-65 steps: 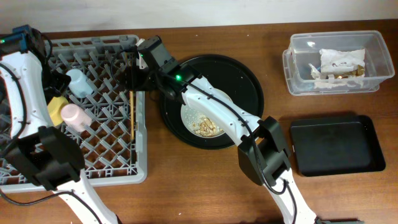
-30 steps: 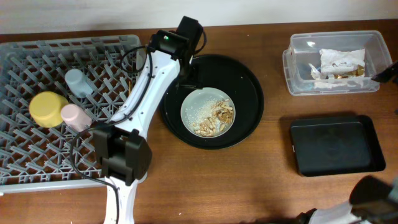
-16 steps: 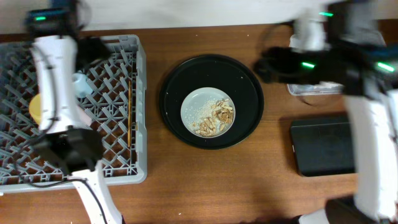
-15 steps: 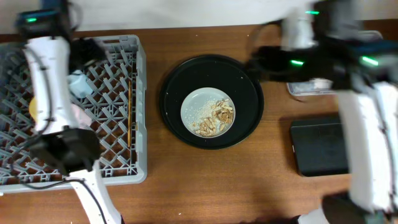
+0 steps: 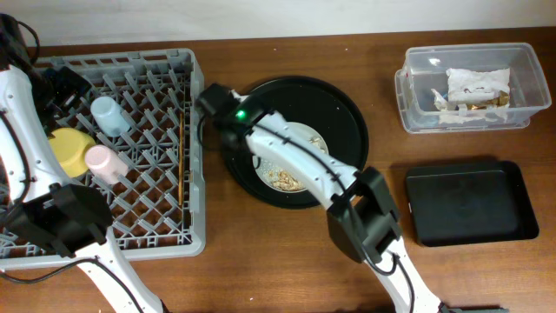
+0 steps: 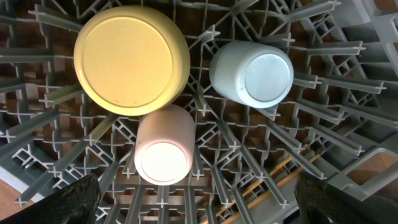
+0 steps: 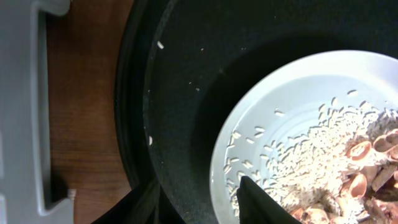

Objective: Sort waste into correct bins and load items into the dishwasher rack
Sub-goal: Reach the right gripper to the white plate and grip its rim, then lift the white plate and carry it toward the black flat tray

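Observation:
The grey plate point(image 5: 308, 141) with beige food scraps and rice point(image 7: 348, 168) sits in the round black tray. My right gripper point(image 5: 249, 149) is open, its jaws point(image 7: 199, 208) astride the plate's left rim point(image 7: 224, 155). My left gripper point(image 5: 63, 81) is open and empty point(image 6: 199, 208) above the dishwasher rack point(image 5: 148, 217). The rack holds the upturned yellow bowl point(image 6: 132, 59), light blue cup point(image 6: 252, 73), pink cup point(image 6: 163, 146) and chopsticks point(image 5: 182, 148). The white napkins point(image 5: 473, 87) lie in the clear tub point(image 5: 417, 120).
The flat black tray point(image 5: 469, 204) lies at the right, below the tub. The round black tray point(image 5: 343, 104) sits mid-table beside the rack's right wall point(image 7: 25, 93). My right arm crosses over the plate.
My right arm has swung from the tub side over to the plate's left rim. My left arm stays at the rack's far left. The dishes in the rack have not moved.

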